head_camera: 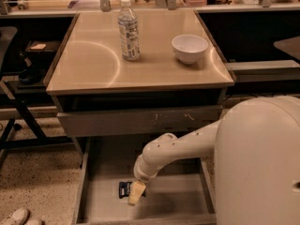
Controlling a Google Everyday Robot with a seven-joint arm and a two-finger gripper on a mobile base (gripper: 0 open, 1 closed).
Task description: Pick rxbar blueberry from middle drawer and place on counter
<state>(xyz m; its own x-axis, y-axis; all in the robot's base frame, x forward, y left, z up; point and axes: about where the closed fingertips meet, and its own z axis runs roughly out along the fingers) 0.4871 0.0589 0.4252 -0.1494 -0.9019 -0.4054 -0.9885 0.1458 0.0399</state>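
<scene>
Robot body [262,168] fills the near right corner of the view. Its white arm [180,146] reaches left and down into the open middle drawer [183,198], which is pulled out below the bench's front edge.

Gripper [136,193] sits low in the drawer, left of the drawer's centre, its tan tip over the right end of the rxbar blueberry [124,190]. Contact between them cannot be told; the gripper is open.

The rxbar blueberry lies flat on the drawer floor, dark wrapper up, nearer the drawer's left wall than its right.

Above the drawer, a closed grey drawer front [117,122] with orange scratches.

Counter [89,71]: water bottle [129,30] upright around mid-depth, about mid-width. White bowl [189,48] beside it, toward the right edge, well apart from the bottle.

White shoes [16,217] on the floor, off the bench's front left corner.
</scene>
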